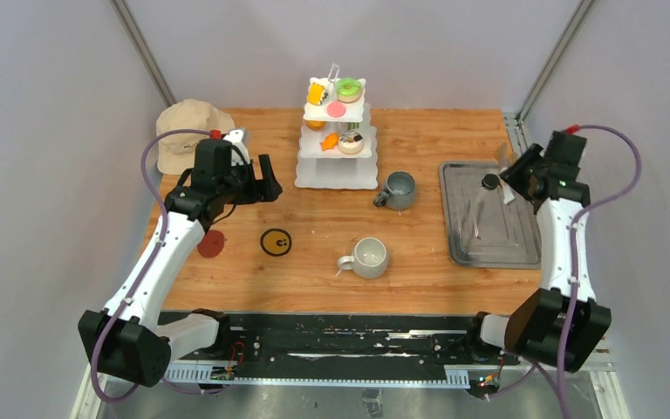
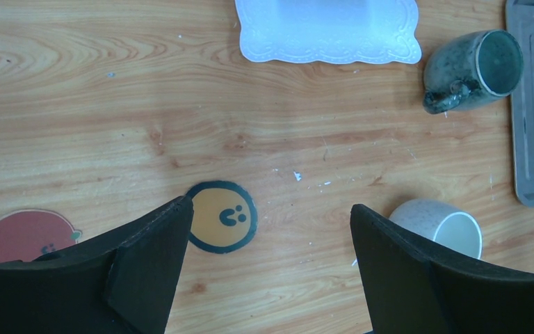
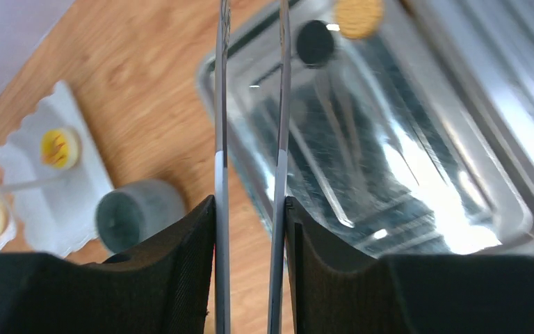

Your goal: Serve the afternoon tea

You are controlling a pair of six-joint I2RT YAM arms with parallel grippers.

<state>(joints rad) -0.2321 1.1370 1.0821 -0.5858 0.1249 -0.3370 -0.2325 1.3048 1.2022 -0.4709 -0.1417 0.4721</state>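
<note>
The afternoon tea sits mostly on the white three-tier stand (image 1: 336, 175) at the back middle of the table (image 1: 436, 140). A green-pink donut (image 1: 348, 89) and a yellow piece (image 1: 317, 93) are on the top tier, and an orange piece (image 1: 329, 140) is on the tier below. The dark mug (image 1: 399, 190) stands just right of the stand's base; the pale mug (image 1: 369, 257) is nearer the arm bases.

My left pincer (image 2: 270, 206) hangs wide apart and empty above the table, well left of the stand, with a round yellow sticker (image 2: 222, 216) on the wood beneath it.

My right pincer (image 3: 249, 209) is clamped on metal tongs (image 3: 221, 181), which reach over the steel tray (image 1: 488, 236), well right of the stand. A black round piece (image 3: 315, 43) lies just beside the tips, not between them, and a tan piece (image 3: 359, 15) lies just beyond it.
</note>
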